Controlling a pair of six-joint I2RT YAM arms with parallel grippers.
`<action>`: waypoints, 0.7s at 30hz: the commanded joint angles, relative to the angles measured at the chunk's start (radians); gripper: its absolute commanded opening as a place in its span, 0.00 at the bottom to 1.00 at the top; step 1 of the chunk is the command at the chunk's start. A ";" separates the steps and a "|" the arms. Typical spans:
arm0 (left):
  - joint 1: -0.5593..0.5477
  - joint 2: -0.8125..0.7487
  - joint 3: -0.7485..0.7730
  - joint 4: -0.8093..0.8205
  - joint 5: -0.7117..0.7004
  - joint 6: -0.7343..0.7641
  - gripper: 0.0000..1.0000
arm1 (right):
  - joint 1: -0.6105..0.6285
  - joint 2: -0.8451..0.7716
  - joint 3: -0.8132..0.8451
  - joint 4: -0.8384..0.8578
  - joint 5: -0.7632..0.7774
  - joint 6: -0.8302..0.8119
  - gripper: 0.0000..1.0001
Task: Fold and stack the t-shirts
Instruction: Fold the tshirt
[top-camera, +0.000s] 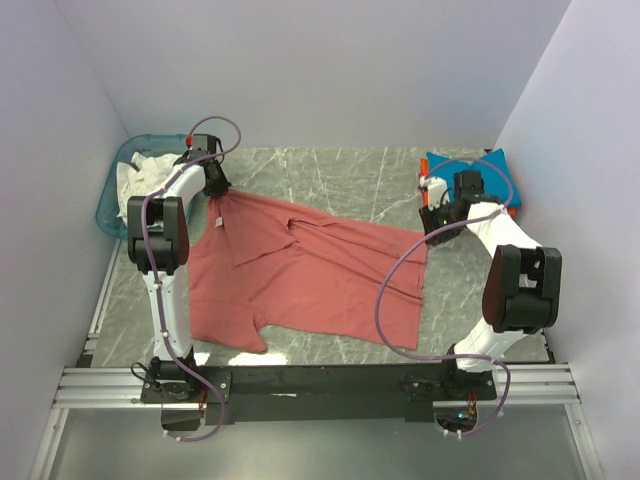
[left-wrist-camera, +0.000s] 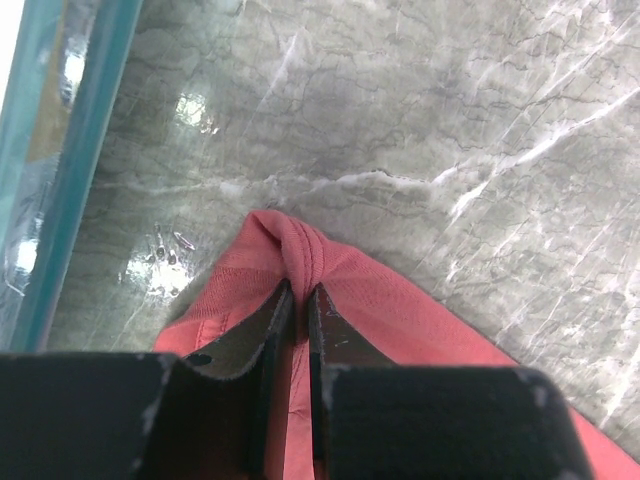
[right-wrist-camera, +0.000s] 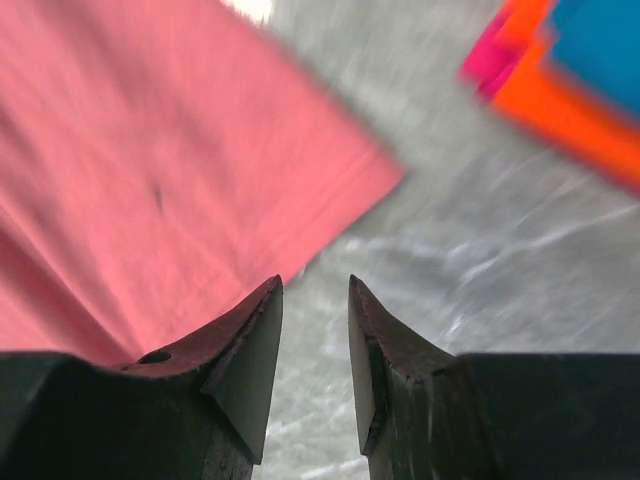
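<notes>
Altogether one red t-shirt (top-camera: 310, 275), a basket of white cloths, a stack of folded shirts

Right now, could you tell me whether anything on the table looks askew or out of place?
The dusty-red t-shirt lies skewed and rumpled, with creases across its middle, not flat for folding. Its far-left end is bunched tight in the left gripper. Nothing else stands out.

Right wrist view blurred; folded shirts (right-wrist-camera: 575, 85) cut by its corner; basket (left-wrist-camera: 70, 150) cropped in left wrist view.
</notes>
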 joint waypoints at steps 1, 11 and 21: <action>0.007 -0.037 0.016 0.046 0.016 0.020 0.14 | -0.007 0.045 0.087 0.028 -0.068 0.097 0.40; 0.007 -0.038 -0.009 0.059 0.031 0.023 0.14 | -0.007 0.177 0.144 0.061 -0.026 0.184 0.40; 0.007 -0.034 -0.013 0.066 0.039 0.022 0.14 | -0.008 0.176 0.115 0.088 0.013 0.200 0.40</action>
